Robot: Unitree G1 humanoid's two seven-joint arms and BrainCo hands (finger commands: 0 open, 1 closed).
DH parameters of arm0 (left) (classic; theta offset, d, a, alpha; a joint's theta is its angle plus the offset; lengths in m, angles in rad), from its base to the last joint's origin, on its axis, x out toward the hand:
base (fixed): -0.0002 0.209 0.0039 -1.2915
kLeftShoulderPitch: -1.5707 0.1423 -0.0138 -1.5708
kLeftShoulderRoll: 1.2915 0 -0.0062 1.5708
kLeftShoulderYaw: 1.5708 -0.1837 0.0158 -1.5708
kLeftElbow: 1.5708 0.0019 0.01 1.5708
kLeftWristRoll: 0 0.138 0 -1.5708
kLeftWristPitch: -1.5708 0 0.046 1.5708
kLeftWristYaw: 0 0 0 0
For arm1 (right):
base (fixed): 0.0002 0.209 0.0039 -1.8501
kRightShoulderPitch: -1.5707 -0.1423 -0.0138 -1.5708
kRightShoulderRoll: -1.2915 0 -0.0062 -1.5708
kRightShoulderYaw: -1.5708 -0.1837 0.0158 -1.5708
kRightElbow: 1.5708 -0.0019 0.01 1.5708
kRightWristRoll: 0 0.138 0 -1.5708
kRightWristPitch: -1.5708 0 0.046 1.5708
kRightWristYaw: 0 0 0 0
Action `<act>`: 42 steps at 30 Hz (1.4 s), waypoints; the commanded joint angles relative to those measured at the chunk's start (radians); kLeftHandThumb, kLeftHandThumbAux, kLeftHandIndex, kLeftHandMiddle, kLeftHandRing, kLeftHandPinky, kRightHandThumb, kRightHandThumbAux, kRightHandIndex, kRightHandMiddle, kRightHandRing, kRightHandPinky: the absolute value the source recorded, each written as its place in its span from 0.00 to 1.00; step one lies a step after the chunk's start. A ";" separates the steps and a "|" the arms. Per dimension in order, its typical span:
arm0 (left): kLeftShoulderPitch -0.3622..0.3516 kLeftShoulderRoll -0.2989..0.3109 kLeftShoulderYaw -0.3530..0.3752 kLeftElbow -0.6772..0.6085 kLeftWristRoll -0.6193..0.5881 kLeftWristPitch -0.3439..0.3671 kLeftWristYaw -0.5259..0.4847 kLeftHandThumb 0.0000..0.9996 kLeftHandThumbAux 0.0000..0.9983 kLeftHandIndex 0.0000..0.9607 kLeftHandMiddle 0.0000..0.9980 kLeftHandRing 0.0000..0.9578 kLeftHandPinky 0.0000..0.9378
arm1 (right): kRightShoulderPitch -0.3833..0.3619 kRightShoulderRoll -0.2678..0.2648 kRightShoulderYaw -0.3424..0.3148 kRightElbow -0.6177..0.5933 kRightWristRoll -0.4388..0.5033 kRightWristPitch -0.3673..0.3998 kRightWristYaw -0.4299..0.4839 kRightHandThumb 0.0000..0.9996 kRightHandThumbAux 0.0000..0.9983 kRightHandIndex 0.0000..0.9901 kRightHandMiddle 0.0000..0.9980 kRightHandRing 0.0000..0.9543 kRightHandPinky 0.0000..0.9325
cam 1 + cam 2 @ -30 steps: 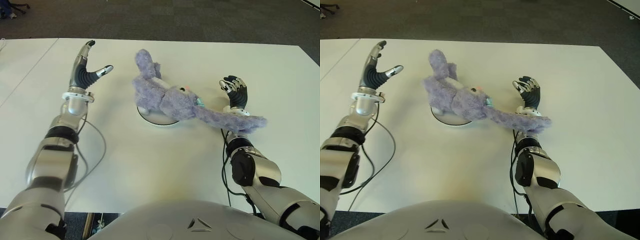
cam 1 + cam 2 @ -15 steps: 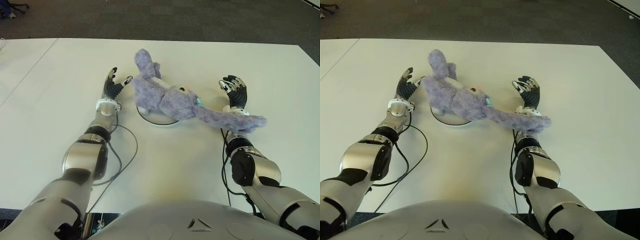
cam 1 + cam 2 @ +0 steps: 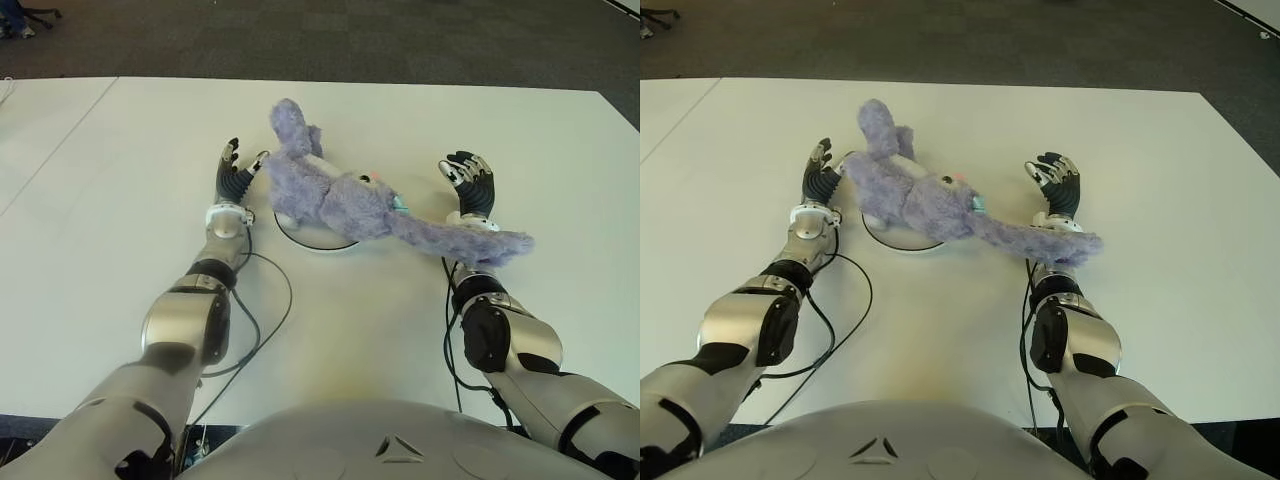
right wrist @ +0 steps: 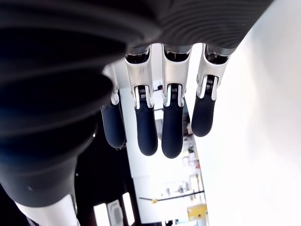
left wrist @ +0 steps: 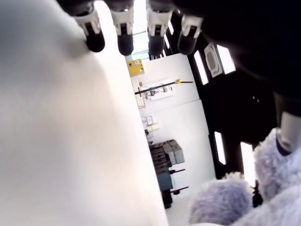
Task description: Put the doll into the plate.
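Left hand (image 3: 233, 172) fingers straight and spread, gripping nothing, thumb tip touching or just short of the purple doll (image 3: 340, 195) on its inner side; cannot tell which. Right hand (image 3: 470, 186) likewise slack and holding nothing, with the doll's long limb draped across its wrist. Between the two hands, doll's body lying across the white plate (image 3: 300, 234) on the white table (image 3: 120, 140), one limb sticking up past the plate's far edge.
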 commanded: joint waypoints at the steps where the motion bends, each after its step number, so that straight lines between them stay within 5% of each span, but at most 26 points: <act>1: 0.153 -0.106 0.043 0.058 -0.048 0.024 -0.086 0.00 0.50 0.00 0.00 0.00 0.00 | 0.239 0.103 -0.028 0.147 0.042 0.084 0.011 0.08 0.81 0.34 0.36 0.38 0.32; 16: 0.274 -0.151 0.076 0.051 -0.052 -0.135 -0.050 0.00 0.42 0.00 0.00 0.00 0.00 | 0.246 0.095 -0.035 0.146 0.043 0.078 0.025 0.08 0.81 0.34 0.36 0.38 0.32; 23: 0.315 -0.153 0.106 0.061 -0.076 -0.099 -0.102 0.00 0.43 0.00 0.00 0.00 0.00 | 0.249 0.089 -0.032 0.146 0.037 0.080 0.020 0.08 0.81 0.33 0.36 0.38 0.32; 42: 0.281 -0.161 0.196 0.059 -0.140 -0.011 -0.136 0.00 0.58 0.07 0.10 0.10 0.10 | 0.251 0.092 -0.055 0.142 0.064 0.083 0.085 0.05 0.72 0.31 0.34 0.34 0.29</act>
